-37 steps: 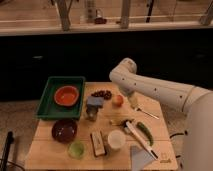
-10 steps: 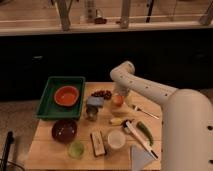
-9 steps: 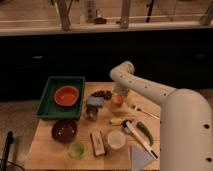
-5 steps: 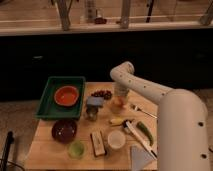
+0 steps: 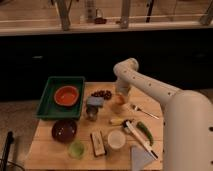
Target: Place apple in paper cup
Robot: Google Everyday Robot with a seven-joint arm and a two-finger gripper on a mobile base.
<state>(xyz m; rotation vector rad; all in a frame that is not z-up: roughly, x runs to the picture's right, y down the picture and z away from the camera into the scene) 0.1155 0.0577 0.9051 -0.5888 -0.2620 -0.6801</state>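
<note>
The apple (image 5: 118,105) is a small orange-red fruit on the wooden table (image 5: 45,150), just right of centre. My gripper (image 5: 120,96) hangs straight down from the white arm (image 5: 150,87) and sits right on top of the apple, covering its upper part. The paper cup (image 5: 116,139) is a short white cup standing upright near the table's front, almost directly in front of the apple, about one cup-width past the banana. It looks empty.
A yellow banana (image 5: 118,121) lies between apple and cup. Dark grapes (image 5: 102,93), a small tin (image 5: 93,107), a green tray (image 5: 50,106) holding an orange bowl (image 5: 66,95), a maroon bowl (image 5: 64,130), a green cup (image 5: 76,148), a fork (image 5: 142,111) and a green pepper (image 5: 144,131) surround them.
The arm has swung forward and the gripper has come down from beside the apple onto it. The apple, cup and other objects have stayed in place.
</note>
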